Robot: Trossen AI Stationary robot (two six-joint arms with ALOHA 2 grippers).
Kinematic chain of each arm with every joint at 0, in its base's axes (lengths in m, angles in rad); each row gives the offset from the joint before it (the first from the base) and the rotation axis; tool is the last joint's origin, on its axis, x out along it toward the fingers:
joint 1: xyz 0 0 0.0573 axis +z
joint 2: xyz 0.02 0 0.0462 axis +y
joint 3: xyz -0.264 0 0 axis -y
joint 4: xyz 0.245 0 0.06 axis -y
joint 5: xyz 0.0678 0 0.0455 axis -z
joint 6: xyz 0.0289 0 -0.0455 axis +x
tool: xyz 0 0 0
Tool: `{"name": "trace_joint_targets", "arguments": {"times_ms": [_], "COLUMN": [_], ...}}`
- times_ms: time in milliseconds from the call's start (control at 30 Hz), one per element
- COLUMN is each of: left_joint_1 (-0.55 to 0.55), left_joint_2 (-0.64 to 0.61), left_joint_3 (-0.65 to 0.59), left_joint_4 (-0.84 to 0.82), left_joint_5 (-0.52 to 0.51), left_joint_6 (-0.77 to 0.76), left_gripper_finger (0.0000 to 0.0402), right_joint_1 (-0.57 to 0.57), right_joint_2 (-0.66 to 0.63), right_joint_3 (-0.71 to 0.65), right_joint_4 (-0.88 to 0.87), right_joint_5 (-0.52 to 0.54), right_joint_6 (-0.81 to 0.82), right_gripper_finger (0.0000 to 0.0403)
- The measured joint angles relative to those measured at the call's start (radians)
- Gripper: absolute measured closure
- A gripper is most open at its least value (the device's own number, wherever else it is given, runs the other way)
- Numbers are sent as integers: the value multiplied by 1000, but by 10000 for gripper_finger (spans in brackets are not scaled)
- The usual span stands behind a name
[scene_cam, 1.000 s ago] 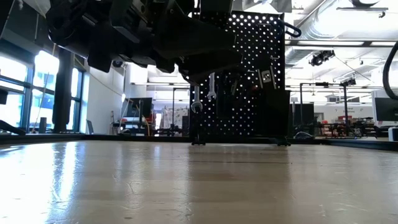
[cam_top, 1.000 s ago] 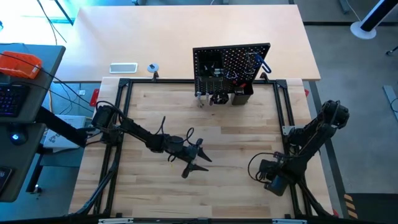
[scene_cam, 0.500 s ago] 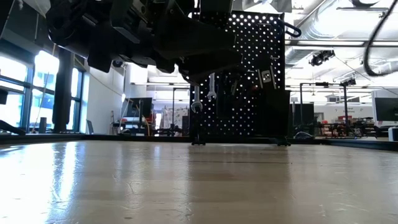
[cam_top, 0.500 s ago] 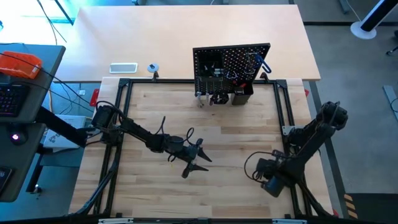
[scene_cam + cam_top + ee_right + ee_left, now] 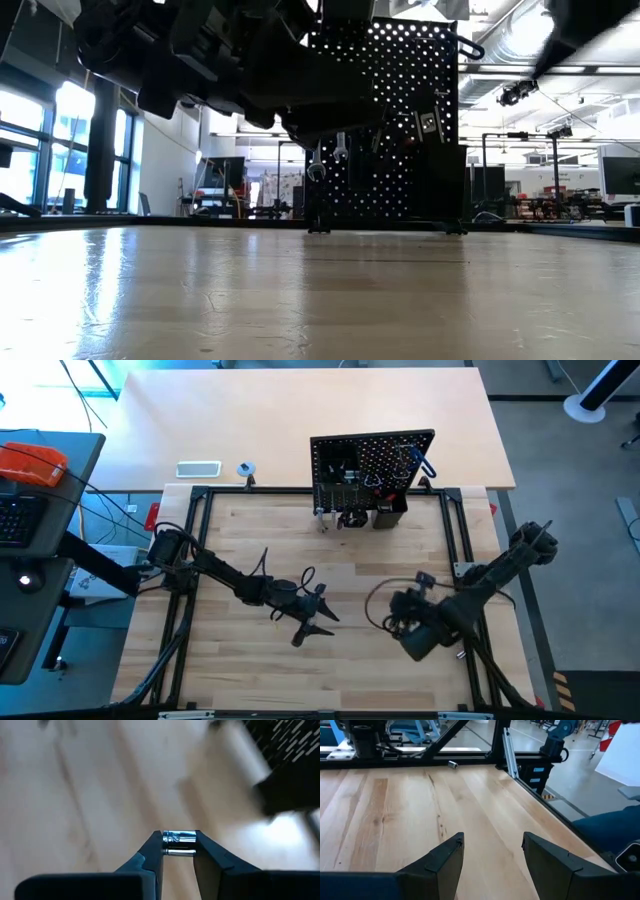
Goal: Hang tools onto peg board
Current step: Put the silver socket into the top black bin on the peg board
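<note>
- Spanning most of the high view, the wooden surface [image 5: 330,540] carries both arms inside a black frame.
- Peg board [image 5: 372,465] stands upright at the far edge of the surface, with tools [image 5: 345,485] hanging on its front and a small black bin [image 5: 390,512] at its foot.
- Left claw [image 5: 318,617] hovers near the middle of the surface, fingers [image 5: 447,857] spread apart, nothing between them.
- Right claw [image 5: 178,845] is right of centre, well apart from the board, pinched on a small silver socket [image 5: 179,843].
</note>
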Motion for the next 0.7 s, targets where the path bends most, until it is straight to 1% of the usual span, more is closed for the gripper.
{"name": "trace_joint_targets", "arguments": {"times_ms": [133,233,333,500,600,700], "left_joint_1": [0,0,0,9,24,39], "left_joint_2": [0,0,0,0,0,0], "left_joint_3": [0,0,0,0,0,0], "left_joint_4": [-8,-16,-19,-19,-19,-19], "left_joint_5": [0,0,0,0,0,-1], "left_joint_6": [-1,-1,-1,24,34,34], "left_gripper_finger": [204,204,204,204,204,204], "right_joint_1": [-94,-157,-211,-294,-347,-406], "right_joint_2": [0,0,0,-1,-2,-2], "right_joint_3": [107,190,280,411,473,517], "right_joint_4": [-10,6,37,144,246,362], "right_joint_5": [102,152,178,201,199,149], "right_joint_6": [-173,-327,-486,-758,-931,-1107], "right_gripper_finger": [337,337,337,337,337,337]}}
